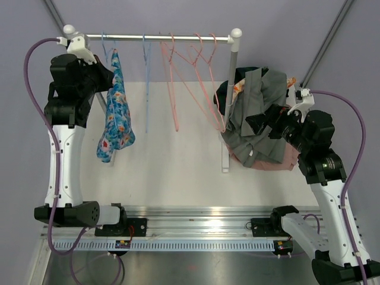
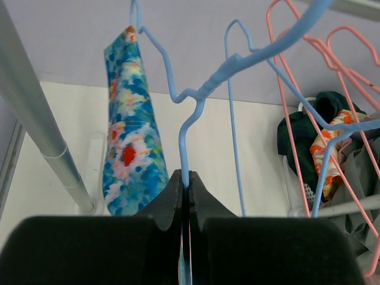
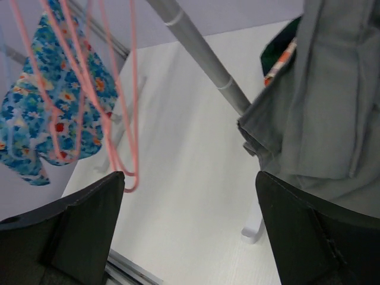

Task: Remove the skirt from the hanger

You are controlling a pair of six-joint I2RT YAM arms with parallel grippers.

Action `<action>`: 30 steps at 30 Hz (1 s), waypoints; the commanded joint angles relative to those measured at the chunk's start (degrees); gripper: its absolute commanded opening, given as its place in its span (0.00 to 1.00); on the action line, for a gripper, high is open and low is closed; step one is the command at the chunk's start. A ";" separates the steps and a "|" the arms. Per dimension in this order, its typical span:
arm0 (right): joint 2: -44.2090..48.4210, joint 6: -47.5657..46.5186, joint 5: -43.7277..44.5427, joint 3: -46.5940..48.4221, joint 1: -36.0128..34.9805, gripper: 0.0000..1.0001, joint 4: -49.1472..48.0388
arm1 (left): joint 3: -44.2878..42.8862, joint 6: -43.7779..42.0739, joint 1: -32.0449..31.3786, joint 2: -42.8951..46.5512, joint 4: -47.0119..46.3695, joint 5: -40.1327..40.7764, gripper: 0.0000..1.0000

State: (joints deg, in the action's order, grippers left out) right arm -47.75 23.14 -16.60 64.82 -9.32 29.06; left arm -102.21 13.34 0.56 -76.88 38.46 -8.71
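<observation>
The skirt (image 1: 116, 113), blue with red and white flowers, hangs from a light blue hanger (image 1: 108, 46) at the left end of the rack rail (image 1: 178, 38). My left gripper (image 1: 102, 76) is up beside it. In the left wrist view this gripper (image 2: 187, 176) is shut on the hanger's thin blue wire (image 2: 183, 139), and the skirt (image 2: 130, 142) dangles just left of the jaws. My right gripper (image 1: 259, 122) is open by the clothes pile. In its own view the right gripper (image 3: 190, 178) holds nothing, with the skirt (image 3: 35, 113) far off at the left.
A second blue hanger (image 1: 145, 59) and several pink hangers (image 1: 196, 77) hang bare on the rail. A basket (image 1: 285, 159) heaped with grey and dark clothes (image 1: 267, 89) stands at the rack's right post (image 1: 231, 89). The rack's left leg (image 2: 41, 136) passes close to my left gripper.
</observation>
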 commanded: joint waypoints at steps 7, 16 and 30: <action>-7.35 0.09 -24.46 15.50 -9.63 0.99 -9.47 | -8.01 -2.18 -6.88 9.80 6.45 11.00 0.00; -24.40 -13.46 6.74 32.30 -46.89 0.99 1.62 | -7.73 -1.13 -6.97 14.39 9.97 6.34 0.00; -46.73 -16.11 23.54 42.50 -62.84 1.00 -6.81 | -5.98 -0.60 -6.97 16.15 9.36 1.33 0.00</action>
State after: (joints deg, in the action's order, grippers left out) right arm -94.02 7.92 1.17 103.35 -72.16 28.71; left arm -108.22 12.49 -6.35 -61.87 52.45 -4.80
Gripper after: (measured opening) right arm 0.993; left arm 0.019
